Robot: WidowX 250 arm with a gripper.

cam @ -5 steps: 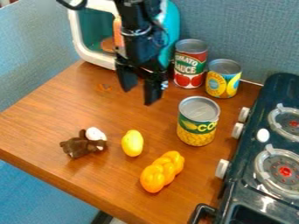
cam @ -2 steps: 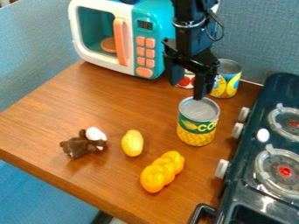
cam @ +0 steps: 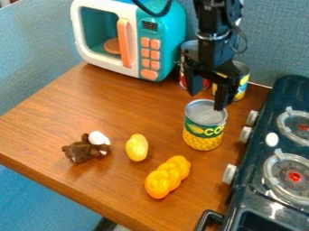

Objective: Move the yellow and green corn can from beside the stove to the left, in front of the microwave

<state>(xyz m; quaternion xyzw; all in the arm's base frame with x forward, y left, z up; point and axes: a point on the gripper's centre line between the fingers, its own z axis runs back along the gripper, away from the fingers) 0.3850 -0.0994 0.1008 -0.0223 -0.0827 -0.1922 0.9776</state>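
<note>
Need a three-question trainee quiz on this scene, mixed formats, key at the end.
1. True or false: the gripper's fingers stand apart.
2. Which sits between the plush toy and the toy braided loaf?
A) microwave
B) lemon
C) corn can
3. Fill in: the corn can stands between the lemon and the ____.

Key: 1 true; 2 B; 3 stove.

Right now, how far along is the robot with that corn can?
Positioning looks mostly done: the open gripper hangs close by the corn can. Nothing is in its grip; the can stands upright on the table, so any grasp or lift seems left.
</note>
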